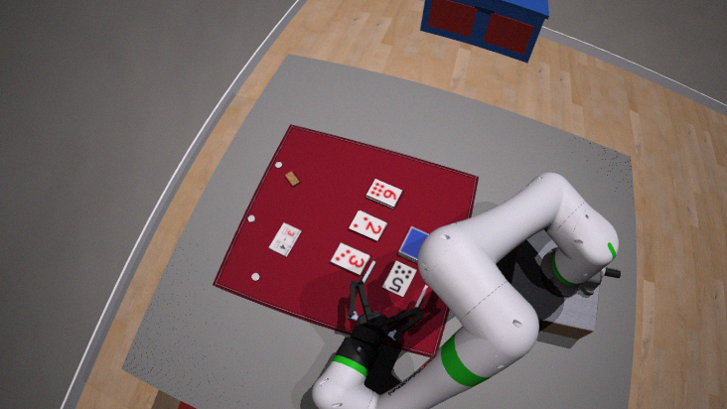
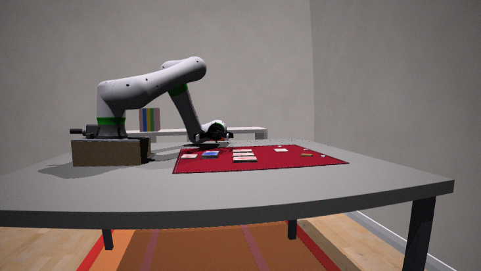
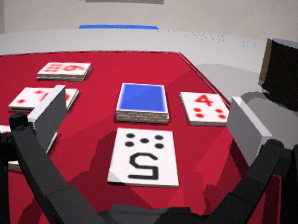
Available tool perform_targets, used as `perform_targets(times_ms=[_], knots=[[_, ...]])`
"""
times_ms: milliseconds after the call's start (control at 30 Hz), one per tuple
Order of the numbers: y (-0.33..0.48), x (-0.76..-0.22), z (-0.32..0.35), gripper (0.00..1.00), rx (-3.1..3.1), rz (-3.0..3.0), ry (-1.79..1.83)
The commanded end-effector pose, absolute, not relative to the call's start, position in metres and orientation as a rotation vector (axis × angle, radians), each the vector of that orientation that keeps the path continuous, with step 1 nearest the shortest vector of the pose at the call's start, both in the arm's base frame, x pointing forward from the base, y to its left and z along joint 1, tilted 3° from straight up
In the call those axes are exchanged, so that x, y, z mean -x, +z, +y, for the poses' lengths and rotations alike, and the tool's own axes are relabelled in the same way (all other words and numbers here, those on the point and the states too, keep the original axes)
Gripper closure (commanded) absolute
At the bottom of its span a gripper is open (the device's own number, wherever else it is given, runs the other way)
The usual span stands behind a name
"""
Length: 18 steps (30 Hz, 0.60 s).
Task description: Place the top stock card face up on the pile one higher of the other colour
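Nearest the wrist camera, the gripper (image 1: pixel 395 282) (image 2: pixel 215 135) (image 3: pixel 148 105) stands wide open and holds nothing. Between and beyond its fingers, the black 5 (image 1: pixel 399 278) (image 3: pixel 143 157) lies face up on the red cloth (image 1: pixel 325 167) (image 2: pixel 286 160) (image 3: pixel 95 112), its numeral upside down. Just behind sits the blue-backed stock (image 1: pixel 412 243) (image 2: pixel 210 154) (image 3: pixel 142 98), with a red 4 (image 2: pixel 188 156) (image 3: pixel 205 108) beside it. Off to the other side, piles topped by a red 3 (image 1: pixel 350 258) (image 2: pixel 242 150), red 2 (image 1: pixel 367 225) (image 2: pixel 242 154) (image 3: pixel 25 97) and red 6 (image 1: pixel 383 193) (image 2: pixel 244 158) (image 3: pixel 64 69) recede in a row.
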<state>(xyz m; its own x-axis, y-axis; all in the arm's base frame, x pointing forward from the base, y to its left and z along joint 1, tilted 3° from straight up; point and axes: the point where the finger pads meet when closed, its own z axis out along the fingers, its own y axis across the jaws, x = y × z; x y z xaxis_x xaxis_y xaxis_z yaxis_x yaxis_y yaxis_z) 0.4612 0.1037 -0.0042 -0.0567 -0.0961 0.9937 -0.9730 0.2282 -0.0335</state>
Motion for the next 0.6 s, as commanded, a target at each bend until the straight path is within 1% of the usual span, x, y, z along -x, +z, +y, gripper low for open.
perform_targets(times_ms=[0,333,567], knots=[[-0.007,-0.46,0.103,0.0,-1.086,-1.407,1.021],[0.008,-0.459,0.102,0.0,-1.086,-1.407,1.021],[0.037,-0.458,0.101,0.0,-1.086,-1.407,1.021]])
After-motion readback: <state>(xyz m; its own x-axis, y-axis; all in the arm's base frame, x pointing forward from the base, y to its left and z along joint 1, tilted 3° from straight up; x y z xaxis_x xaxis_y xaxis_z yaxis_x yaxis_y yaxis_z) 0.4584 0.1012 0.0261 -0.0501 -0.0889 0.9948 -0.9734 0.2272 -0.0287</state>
